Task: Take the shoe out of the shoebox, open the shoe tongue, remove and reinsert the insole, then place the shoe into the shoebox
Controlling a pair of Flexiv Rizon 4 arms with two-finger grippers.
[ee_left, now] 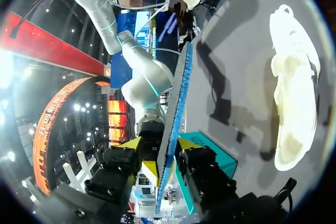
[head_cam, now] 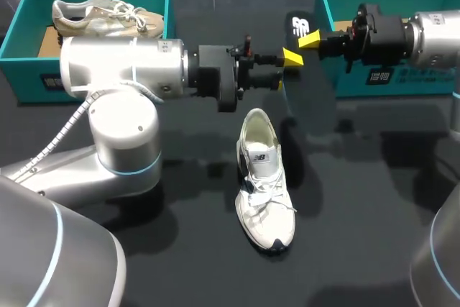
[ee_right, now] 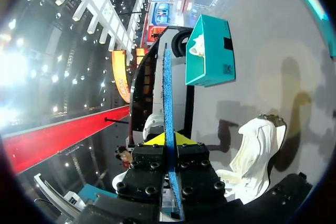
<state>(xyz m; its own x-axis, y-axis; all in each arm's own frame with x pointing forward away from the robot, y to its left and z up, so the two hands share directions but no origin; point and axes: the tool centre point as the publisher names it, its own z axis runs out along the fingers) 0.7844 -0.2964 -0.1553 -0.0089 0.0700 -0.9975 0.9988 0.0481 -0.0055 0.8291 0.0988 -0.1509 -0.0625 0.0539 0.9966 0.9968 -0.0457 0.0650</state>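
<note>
The right hand grips the insole (ee_right: 168, 93) on edge above the counter (head_cam: 359, 199). The right hand (ee_right: 169, 139) is clamped narrow on it; the left hand (ee_left: 160, 153) is closing on it from the opposite side. The shoe (head_cam: 264, 185) lies under the hands on the counter, outside the box (head_cam: 402, 5) beside the right hand.

Silver arms (head_cam: 122, 70), yellow-tipped black fingers (head_cam: 291, 57)

Head looks down; wrist views closely share the insole (ee_left: 177, 90) (ee_right: 168, 93).
</note>
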